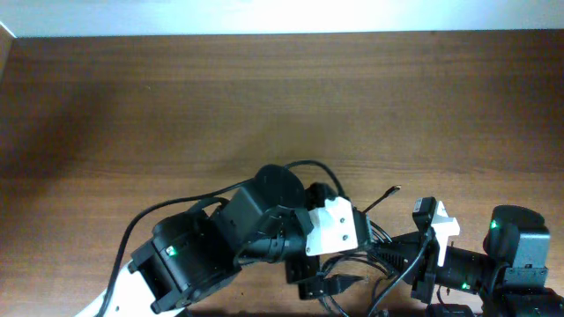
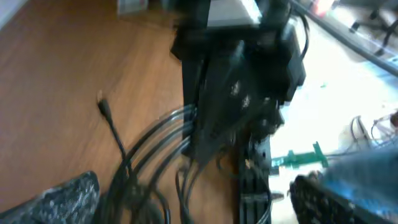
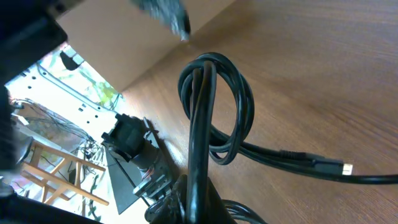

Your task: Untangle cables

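**A:** Cables (image 1: 374,255), then. How far along are they?

**B:** Overhead, hardly begun, I'd say. They hang bunched in the air from the right arm (image 1: 515,251), on its side facing the left arm (image 1: 229,229). Only one plug end (image 1: 394,189) pokes clear of the bunch. The left end effector (image 1: 370,239) and right end effector (image 1: 401,254) crowd over it. From up there I cannot tell whether either is spread or pinching.

**A:** And the left wrist view?

**B:** It's blurred. Several strands (image 2: 152,146) hang from the right arm above the surface. Both finger pads show, well apart, so the left end effector is wide open.

**A:** And the right wrist?

**B:** Ahead of the right arm the strands double back into a loop (image 3: 214,102). Another cord crosses it and ends in a metallic-tipped plug (image 3: 336,167). One blurred finger (image 3: 169,12) sits beyond the loop. The strands run back toward the right arm, and they're gripped.

**A:** What's left to do?

**B:** Nearly everything, by my reckoning. The loop wants opening and each cord laying apart.

**A:** Any containers?

**B:** None in any view, so nothing is held in one.
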Robot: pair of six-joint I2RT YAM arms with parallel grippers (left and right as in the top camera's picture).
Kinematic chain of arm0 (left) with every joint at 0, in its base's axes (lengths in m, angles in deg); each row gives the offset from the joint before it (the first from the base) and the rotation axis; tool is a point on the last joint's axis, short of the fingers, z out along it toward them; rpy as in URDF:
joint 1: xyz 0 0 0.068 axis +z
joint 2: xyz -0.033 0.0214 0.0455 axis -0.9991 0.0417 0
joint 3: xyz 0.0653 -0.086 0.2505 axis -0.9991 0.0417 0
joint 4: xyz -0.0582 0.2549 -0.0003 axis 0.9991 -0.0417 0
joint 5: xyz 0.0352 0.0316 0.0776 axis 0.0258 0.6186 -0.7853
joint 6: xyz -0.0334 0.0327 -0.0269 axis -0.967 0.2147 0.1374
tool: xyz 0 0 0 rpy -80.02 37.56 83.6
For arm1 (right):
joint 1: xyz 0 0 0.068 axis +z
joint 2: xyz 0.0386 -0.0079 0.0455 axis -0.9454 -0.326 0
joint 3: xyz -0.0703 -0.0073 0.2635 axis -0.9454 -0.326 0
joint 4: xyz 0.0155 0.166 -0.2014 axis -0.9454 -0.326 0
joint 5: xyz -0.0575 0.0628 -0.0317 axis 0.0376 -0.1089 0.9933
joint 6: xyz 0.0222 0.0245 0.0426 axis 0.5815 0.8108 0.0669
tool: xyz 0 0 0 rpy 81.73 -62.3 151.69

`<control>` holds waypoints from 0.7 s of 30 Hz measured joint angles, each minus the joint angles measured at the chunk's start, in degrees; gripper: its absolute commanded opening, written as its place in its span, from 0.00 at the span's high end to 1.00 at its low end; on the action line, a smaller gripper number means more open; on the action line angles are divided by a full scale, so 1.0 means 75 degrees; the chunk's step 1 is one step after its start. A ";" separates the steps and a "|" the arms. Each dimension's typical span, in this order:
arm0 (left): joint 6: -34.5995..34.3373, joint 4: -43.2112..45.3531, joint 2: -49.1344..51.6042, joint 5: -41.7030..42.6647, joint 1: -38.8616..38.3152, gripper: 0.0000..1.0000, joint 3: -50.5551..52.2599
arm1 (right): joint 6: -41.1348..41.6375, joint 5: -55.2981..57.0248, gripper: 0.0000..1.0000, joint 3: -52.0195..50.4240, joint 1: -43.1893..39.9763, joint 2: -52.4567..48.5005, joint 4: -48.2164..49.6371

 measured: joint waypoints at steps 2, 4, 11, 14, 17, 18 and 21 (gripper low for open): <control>-0.0006 -0.0536 0.0000 -0.0554 0.0000 0.01 -0.0009 | 0.0061 -0.0003 0.96 -0.0006 0.0000 0.0000 0.0061; -0.0195 -0.0845 0.0000 -0.1154 -0.0003 0.01 -0.0009 | 0.0731 0.0000 0.96 -0.0020 0.0000 0.0000 0.0621; -0.0766 -0.1198 0.0000 -0.2113 -0.0006 0.01 -0.0009 | 0.4164 -0.0015 0.96 -0.0061 0.0000 -0.0006 0.2538; -0.1352 -0.1198 0.0000 -0.2999 -0.0006 0.01 -0.0009 | 0.4806 -0.0184 0.96 -0.0064 0.0000 -0.0006 0.2827; -0.1626 -0.1166 0.0000 -0.3491 -0.0006 0.03 -0.0009 | 0.5441 -0.0988 0.96 -0.0067 0.0000 -0.0006 0.4016; -0.1676 -0.1037 0.0000 -0.3518 -0.0009 0.06 -0.0009 | 0.5601 -0.1192 0.96 -0.0067 0.0000 -0.0006 0.4211; -0.1612 -0.0379 0.0000 -0.3159 -0.0006 0.32 -0.0009 | 0.5837 -0.1507 0.96 -0.0067 0.0000 -0.0006 0.4310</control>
